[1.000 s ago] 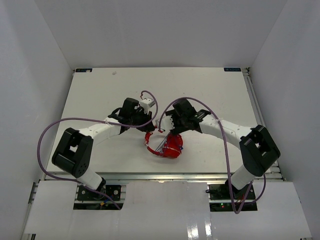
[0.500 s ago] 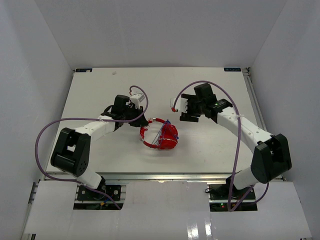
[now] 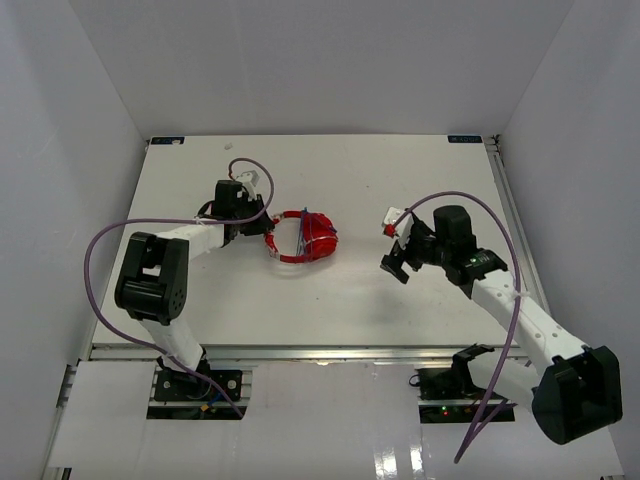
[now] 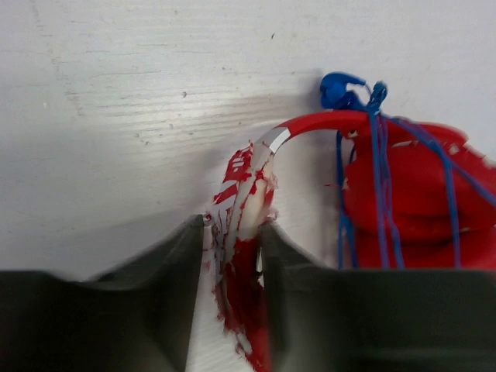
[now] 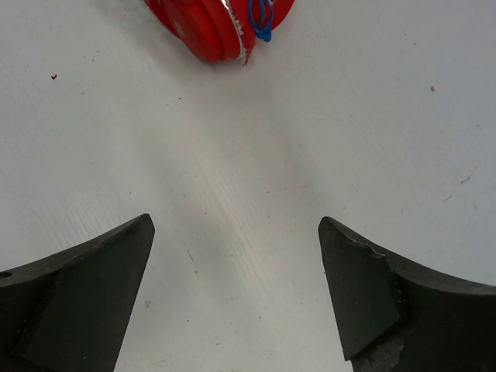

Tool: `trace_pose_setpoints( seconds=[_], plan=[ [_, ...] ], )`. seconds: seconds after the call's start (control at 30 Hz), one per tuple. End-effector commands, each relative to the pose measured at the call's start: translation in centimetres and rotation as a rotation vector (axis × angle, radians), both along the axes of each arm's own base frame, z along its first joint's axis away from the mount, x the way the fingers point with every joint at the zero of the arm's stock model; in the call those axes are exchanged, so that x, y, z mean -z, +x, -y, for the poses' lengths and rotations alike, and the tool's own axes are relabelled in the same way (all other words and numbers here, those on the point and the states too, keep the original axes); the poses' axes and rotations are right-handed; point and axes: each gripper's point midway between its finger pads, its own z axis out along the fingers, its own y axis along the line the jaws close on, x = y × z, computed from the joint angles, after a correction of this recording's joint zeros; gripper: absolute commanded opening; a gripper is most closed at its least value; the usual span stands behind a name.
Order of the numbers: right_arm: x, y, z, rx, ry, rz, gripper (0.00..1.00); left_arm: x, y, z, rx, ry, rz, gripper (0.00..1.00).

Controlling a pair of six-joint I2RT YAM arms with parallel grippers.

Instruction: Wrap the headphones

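- The left gripper [image 4: 232,226] is clenched on the headphones [image 3: 303,237]. Its two dark fingers [image 4: 155,294] pinch the red headband [image 4: 310,122] near its middle, where the paint is chipped to white.
- Just beyond that grip the headband arches over to the earcups [image 4: 418,194]. They sit together on the side of the headphones away from the left gripper.
- The thin blue cord [image 4: 380,201] runs in several strands over the headband and across the earcups. The blue plug [image 4: 341,89] rests against the top of the arch.
- The right gripper [image 5: 236,225] is released, jaws spread wide with nothing between them.
- It hangs well apart from the headphones, on their earcup side. In its wrist view only a red earcup edge and a small loop of blue cord show at the top.
- The headphones lie on the white table [image 3: 400,170].
- A purple cable [image 3: 98,262] loops out from the left arm, on the side away from the headphones.
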Motion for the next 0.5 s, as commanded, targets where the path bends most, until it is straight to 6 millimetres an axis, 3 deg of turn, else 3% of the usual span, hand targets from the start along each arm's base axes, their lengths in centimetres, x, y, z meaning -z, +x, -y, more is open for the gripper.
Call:
trace_pose_setpoints(
  seconds=[0.0, 0.07, 0.2, 0.27, 0.33, 0.47],
  plan=[
    [-3.6, 0.6, 0.5, 0.107, 0.186, 0.021, 0.90, -5.4, 1.5, 1.0, 0.005, -0.067, 0.152, 0.66],
    [-3.3, 0.6, 1.4, 0.167, 0.219, -0.023, 0.90, -6.4, 1.0, 0.9, 0.011, -0.070, 0.171, 0.83],
    [-3.9, 1.1, 3.4, 0.322, 0.280, -0.057, 0.90, -10.1, -1.0, 0.8, 0.036, -0.090, 0.233, 0.95],
    [-4.3, 1.2, 4.3, 0.382, 0.291, -0.060, 0.90, -11.6, -2.1, 0.8, 0.049, -0.107, 0.266, 0.97],
    [-4.9, 1.6, 5.8, 0.489, 0.311, -0.060, 0.90, -13.9, -4.5, 0.6, 0.062, -0.131, 0.326, 0.98],
    [-5.3, 2.2, 8.5, 0.699, 0.336, -0.069, 0.90, -16.6, -8.9, 0.1, 0.105, -0.153, 0.433, 0.98]
  ],
)
